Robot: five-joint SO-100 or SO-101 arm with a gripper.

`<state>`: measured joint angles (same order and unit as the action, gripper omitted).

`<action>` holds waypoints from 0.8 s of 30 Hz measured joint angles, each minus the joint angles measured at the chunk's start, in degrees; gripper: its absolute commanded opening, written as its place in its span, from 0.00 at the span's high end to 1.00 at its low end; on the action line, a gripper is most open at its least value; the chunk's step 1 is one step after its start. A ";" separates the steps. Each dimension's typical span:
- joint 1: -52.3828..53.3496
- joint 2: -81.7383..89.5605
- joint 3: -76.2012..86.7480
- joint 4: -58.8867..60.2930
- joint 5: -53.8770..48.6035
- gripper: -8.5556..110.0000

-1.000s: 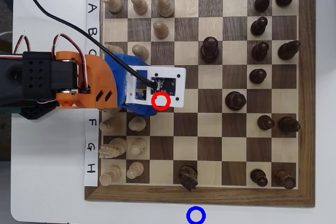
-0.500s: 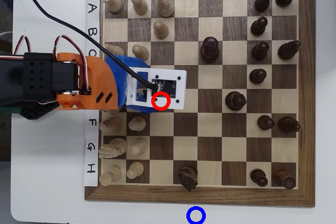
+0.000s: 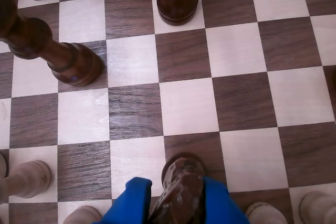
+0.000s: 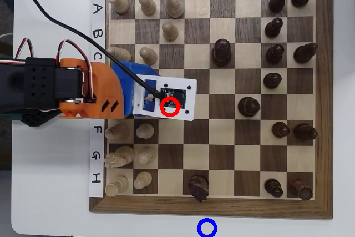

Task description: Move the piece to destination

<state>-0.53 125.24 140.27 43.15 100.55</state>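
Wrist view, bottom centre: the blue gripper (image 3: pixel 176 203) is closed around the dark brown piece (image 3: pixel 181 184), a finger on either side. Overhead view: the arm covers the board's centre-left; the blue ring destination (image 4: pixel 207 228) lies below the board's lower edge.

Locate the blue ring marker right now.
Overhead view: the blue ring marker sits on the white table just below the chessboard's bottom edge, under column 4, nearest the dark piece in row H.
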 measured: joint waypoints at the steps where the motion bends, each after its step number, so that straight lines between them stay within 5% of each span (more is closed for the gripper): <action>1: 0.00 0.00 0.00 0.00 0.00 0.93; 24: -0.18 0.00 -4.22 3.78 0.00 0.93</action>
<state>-0.70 125.24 136.05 46.93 100.55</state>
